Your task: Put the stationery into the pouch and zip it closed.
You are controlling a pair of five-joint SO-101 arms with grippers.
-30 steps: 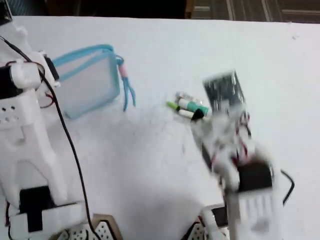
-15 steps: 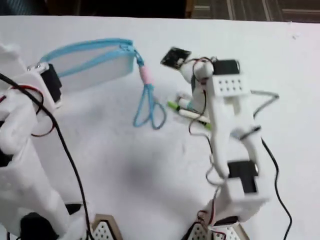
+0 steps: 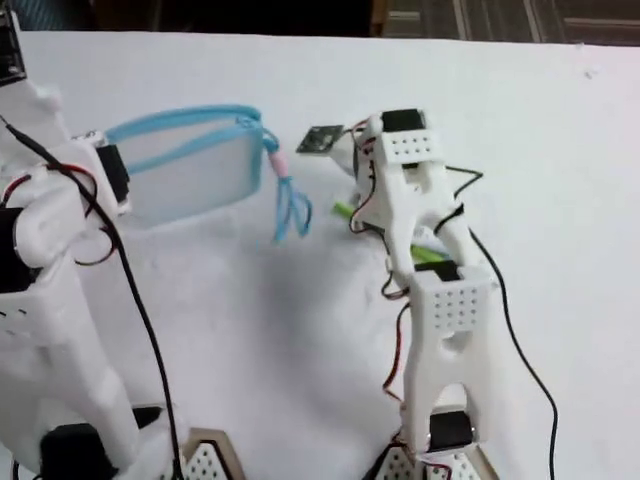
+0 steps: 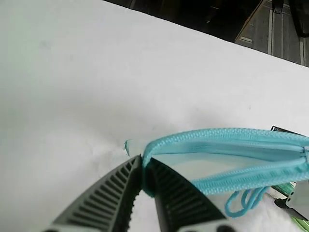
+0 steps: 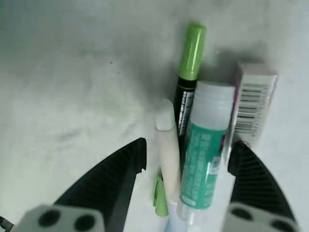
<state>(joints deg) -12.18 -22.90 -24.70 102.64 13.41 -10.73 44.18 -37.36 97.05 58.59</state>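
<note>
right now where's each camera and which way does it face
High view: fixed above, looking down over the table; both arms show.
Left wrist view: on the left arm, looking along the left fingers, shut on the pouch.
Right wrist view: on the right arm, looking down past the open right fingers at the stationery.
High and left wrist views share the pouch.

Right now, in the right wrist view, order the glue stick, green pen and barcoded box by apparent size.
1. Glue stick: largest.
2 and 3. Green pen and barcoded box: unsure. The pen looks longer, the box wider, and both are partly hidden.
</note>
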